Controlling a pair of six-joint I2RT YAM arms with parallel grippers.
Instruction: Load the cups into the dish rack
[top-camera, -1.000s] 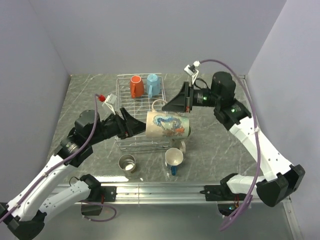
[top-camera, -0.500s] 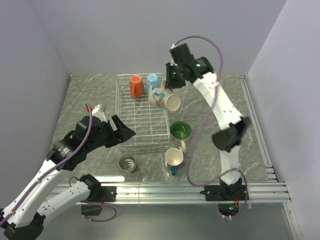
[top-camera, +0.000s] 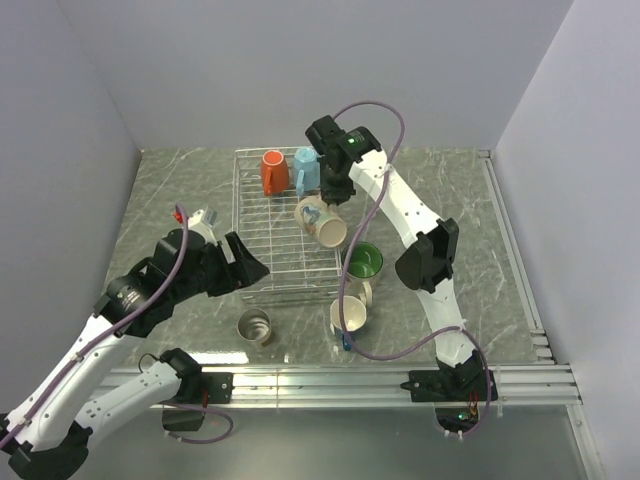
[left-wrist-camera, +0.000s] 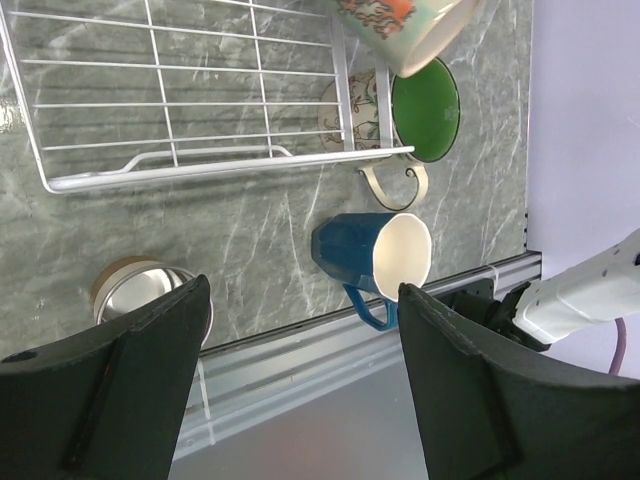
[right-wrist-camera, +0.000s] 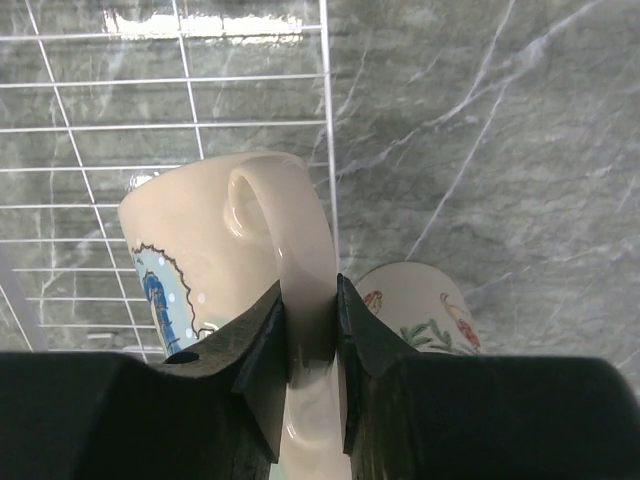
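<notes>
Beige mug (top-camera: 321, 221) here: we've got it over the right side of the dish rack (top-camera: 262, 215), handle pinched tight in the right tool (right-wrist-camera: 309, 310). Its long axis sits tilted, mouth pointing near-right and base far-left. Our left tool (left-wrist-camera: 302, 292) is spread wide with nothing in it, near the rack's near-left corner.

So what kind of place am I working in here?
Likely a lab test cell, not a kitchen: plain lavender walls, a marble-look tabletop, and an aluminium mounting rail along its near edge.
</notes>
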